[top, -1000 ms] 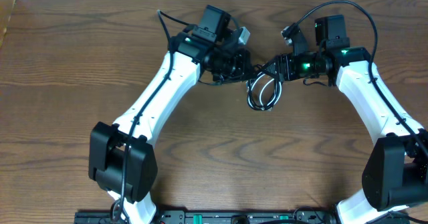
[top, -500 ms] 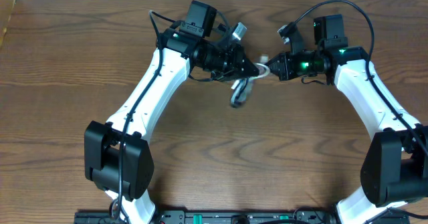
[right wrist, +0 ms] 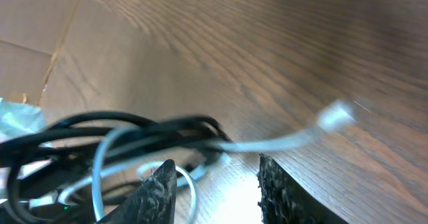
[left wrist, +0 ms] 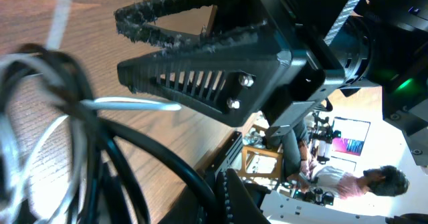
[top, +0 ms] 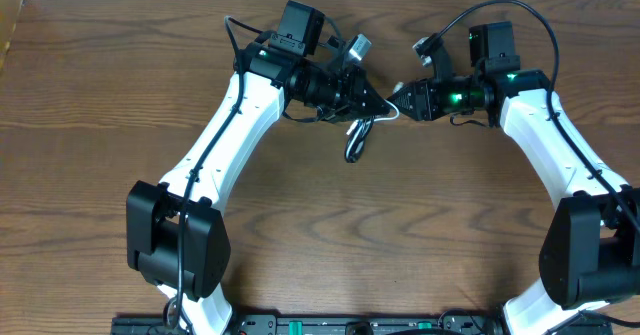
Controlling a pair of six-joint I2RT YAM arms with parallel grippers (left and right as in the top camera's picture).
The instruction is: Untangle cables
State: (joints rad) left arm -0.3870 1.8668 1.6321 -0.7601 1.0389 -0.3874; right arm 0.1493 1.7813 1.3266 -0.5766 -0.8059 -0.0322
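Note:
The cables (top: 353, 140), a black and a white cord tangled in one small bundle, hang from my left gripper (top: 378, 105) well above the table at centre back. In the left wrist view the left gripper (left wrist: 226, 184) is shut on the black cable (left wrist: 144, 154), and the white cable (left wrist: 130, 104) runs past it. My right gripper (top: 396, 99) faces the left one, tip to tip. Its jaws stand apart (right wrist: 215, 169) and hold nothing. The white cable (right wrist: 281, 142) crosses just beyond its fingertips, with its free plug end (right wrist: 336, 116) to the right. Black loops (right wrist: 134, 126) lie to the left.
The wooden table (top: 100, 125) has a cardboard-coloured edge at its far left (top: 10, 25). Thick black arm cables arc over the right arm (top: 530, 20). Both arm bases stand at the front edge (top: 180, 245) (top: 590, 255).
My left gripper has pulled the bundle up and to the left. My right gripper closed on the white cable, then opened, and the stretched white end has slackened below the two grippers.

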